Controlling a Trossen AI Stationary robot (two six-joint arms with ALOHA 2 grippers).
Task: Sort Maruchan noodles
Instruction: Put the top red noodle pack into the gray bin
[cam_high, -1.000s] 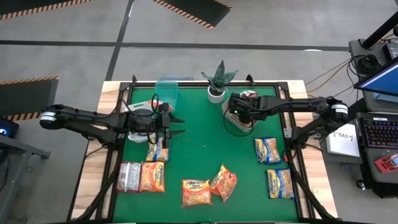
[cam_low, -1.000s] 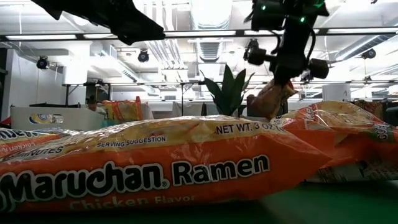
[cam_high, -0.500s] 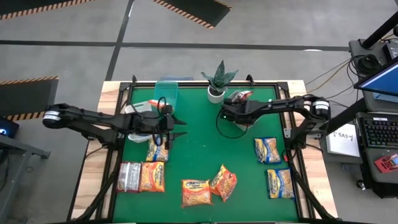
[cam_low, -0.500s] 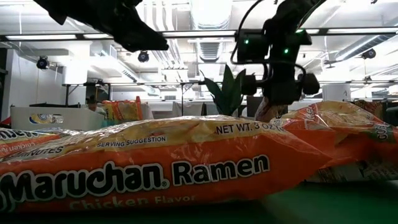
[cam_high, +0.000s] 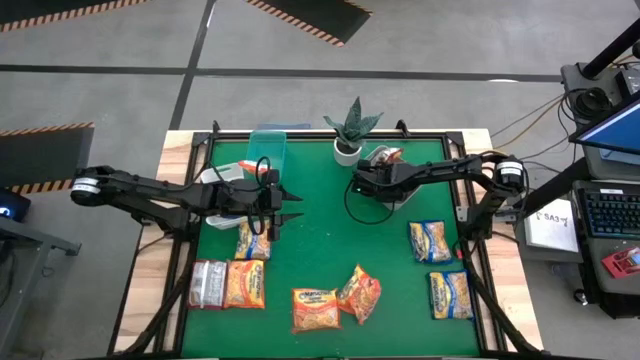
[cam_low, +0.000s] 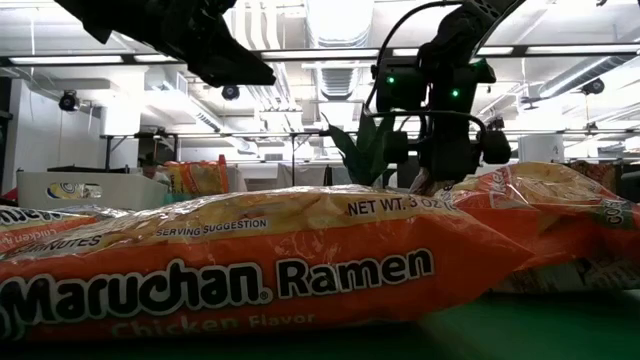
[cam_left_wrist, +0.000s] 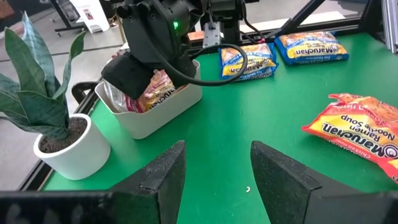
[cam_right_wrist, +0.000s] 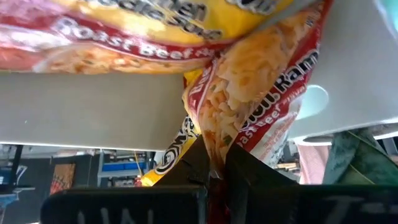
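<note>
Maruchan noodle packets lie flat on the green table: orange ones (cam_high: 314, 308), (cam_high: 360, 293), (cam_high: 244, 284), (cam_high: 253, 240), a silvery one (cam_high: 207, 283), and yellow-and-blue ones (cam_high: 430, 241), (cam_high: 450, 294). My right gripper (cam_high: 362, 182) reaches slanting down into the white bin (cam_left_wrist: 163, 112) at the far middle, shut on a red packet (cam_left_wrist: 152, 92). Another red packet (cam_right_wrist: 124, 25) lies in that bin. My left gripper (cam_left_wrist: 214, 180) hovers open above the table's left middle, pointing at the bin, with nothing between its fingers. My right gripper pinches the red packet's near end (cam_right_wrist: 217, 155) between its two fingers. The fingers come slanting down from the table's right side. The packet runs on ahead of the fingers into the white bin, tilted, beside the other red packet.
A potted plant (cam_high: 350, 130) stands at the far edge just left of the white bin. A clear-teal bin (cam_high: 268, 150) stands at the far left. Bare green table lies between the two arms and the packets along the near side.
My right gripper has come down and toward the table's left, rolling its wrist, and has carried the red packet from above the white bin down into it. My left gripper has barely moved and stayed open.
</note>
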